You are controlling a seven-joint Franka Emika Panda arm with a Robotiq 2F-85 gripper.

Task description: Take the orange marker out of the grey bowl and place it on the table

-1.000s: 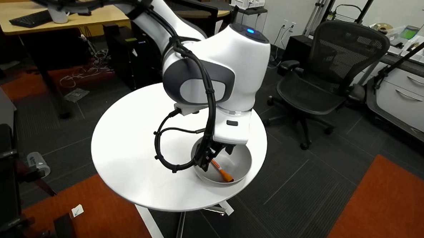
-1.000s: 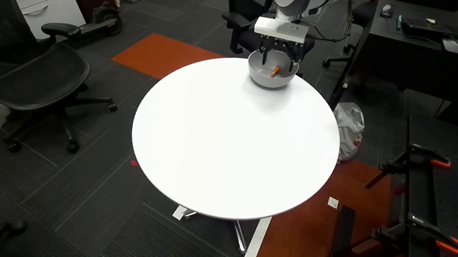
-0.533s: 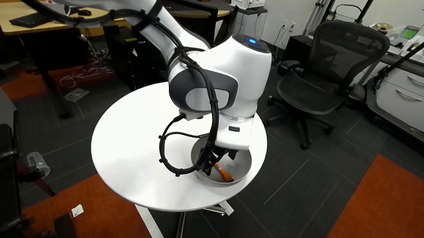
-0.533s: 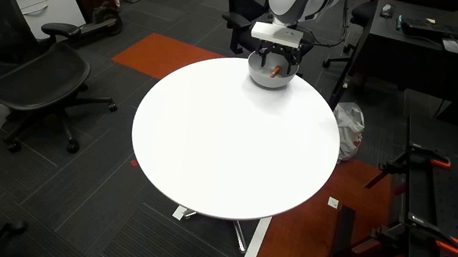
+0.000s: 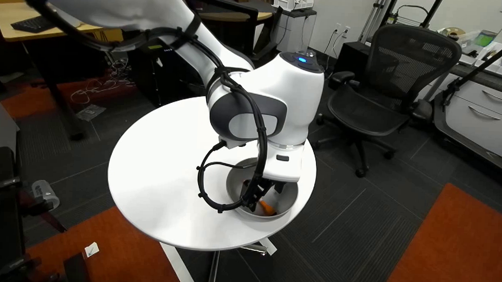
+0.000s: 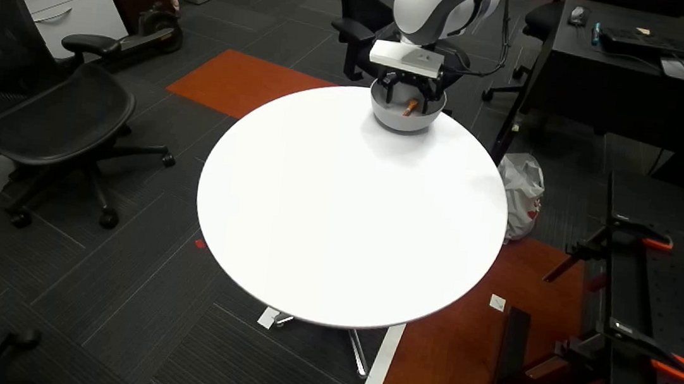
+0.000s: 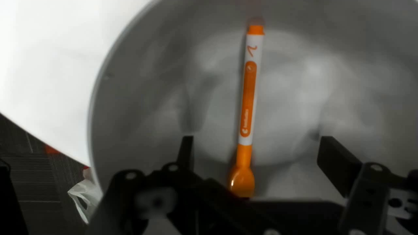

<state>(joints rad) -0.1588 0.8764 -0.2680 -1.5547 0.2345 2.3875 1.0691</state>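
The orange marker point(image 7: 249, 98) lies in the grey bowl point(image 7: 130, 98). It has a white and orange body and an orange cap. It also shows in both exterior views point(image 5: 267, 208) point(image 6: 411, 106), partly hidden by my gripper in one of them. The bowl point(image 6: 403, 122) stands near the edge of the white round table point(image 6: 345, 218). My gripper point(image 7: 257, 143) points down into the bowl and is open. Its fingers stand on either side of the marker, apart from it, with the marker nearer the left finger in the wrist view. The gripper also shows in both exterior views point(image 5: 265, 196) point(image 6: 407, 102).
The bowl's wall surrounds the fingers. A black office chair point(image 5: 366, 112) stands beside the table, and another chair point(image 6: 364, 42) is behind the bowl. A plastic bag point(image 6: 519, 195) sits below the table edge. A black bench with clamps point(image 6: 673, 303) stands at one side.
My gripper has moved down deeper into the bowl and shifted slightly sideways over the marker. It stays open. The marker and bowl have not moved.
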